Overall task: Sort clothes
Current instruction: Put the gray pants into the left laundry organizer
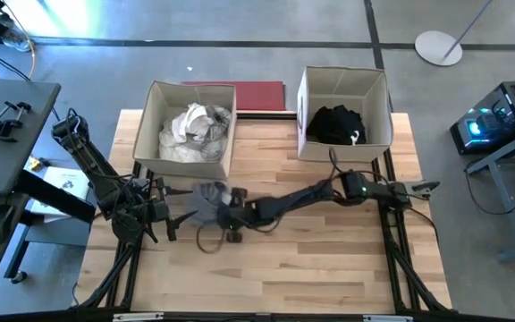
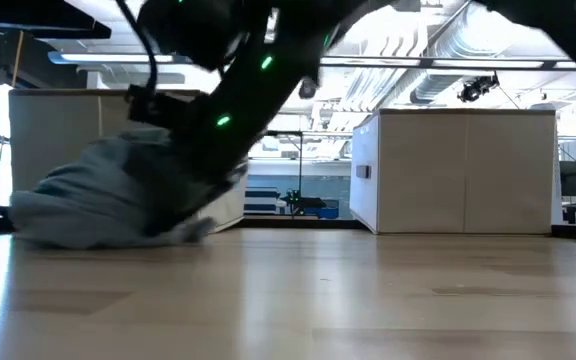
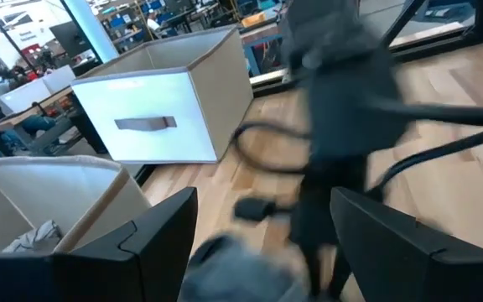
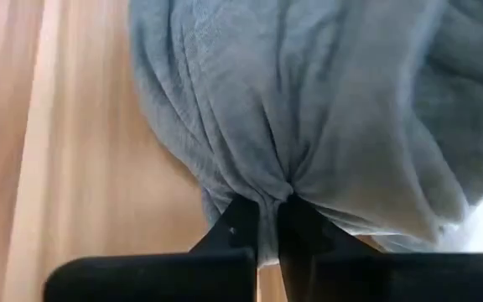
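Note:
A light grey garment [image 1: 208,195] lies bunched on the wooden table, in front of the left beige box [image 1: 155,134]; it also shows in the low view [image 2: 88,200]. My right gripper [image 1: 226,207] reaches across from the right and is shut on it. My left gripper [image 1: 170,224] is open just left of the garment and touches nothing; its fingers [image 3: 162,239] stand apart, with grey cloth [image 3: 233,273] beyond them. The left box holds white and light grey clothes [image 1: 193,130]. The right beige box [image 1: 378,89] holds black clothes [image 1: 336,125]. My right gripper pinches a gathered fold of the grey garment [image 4: 277,191] between its two fingertips, with several creases drawn into the pinch. The fingers come slanting down from the table's right side. The garment's bulk [image 2: 78,215] rests on the table.
A flat dark red mat [image 1: 250,94] lies behind the boxes at the table's far edge. The two boxes stand along the far side. A cable loop [image 1: 211,240] hangs by my right gripper. Bare wood [image 1: 311,259] lies toward the near edge.

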{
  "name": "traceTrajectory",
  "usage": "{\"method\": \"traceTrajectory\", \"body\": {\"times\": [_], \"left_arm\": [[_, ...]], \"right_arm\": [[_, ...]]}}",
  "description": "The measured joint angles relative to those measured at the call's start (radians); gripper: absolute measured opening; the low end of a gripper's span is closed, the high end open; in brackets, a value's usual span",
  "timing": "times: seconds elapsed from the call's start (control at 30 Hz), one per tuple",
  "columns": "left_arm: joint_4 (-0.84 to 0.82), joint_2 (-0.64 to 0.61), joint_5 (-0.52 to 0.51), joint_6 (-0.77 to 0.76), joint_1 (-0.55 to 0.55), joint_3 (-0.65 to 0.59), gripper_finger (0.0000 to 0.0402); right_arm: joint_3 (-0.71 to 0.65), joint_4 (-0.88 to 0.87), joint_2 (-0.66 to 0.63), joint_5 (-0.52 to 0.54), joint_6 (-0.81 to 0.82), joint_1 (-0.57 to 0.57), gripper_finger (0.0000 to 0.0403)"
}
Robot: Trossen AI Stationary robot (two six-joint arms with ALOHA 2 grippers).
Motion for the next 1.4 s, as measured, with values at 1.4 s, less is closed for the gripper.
{"method": "traceTrajectory", "body": {"times": [1.4], "left_arm": [[0.895,0.46,0.572,0.56,0.424,0.0,0.0266]], "right_arm": [[-0.926,0.999,-0.75,-0.148,-0.011,0.056,0.0003]]}}
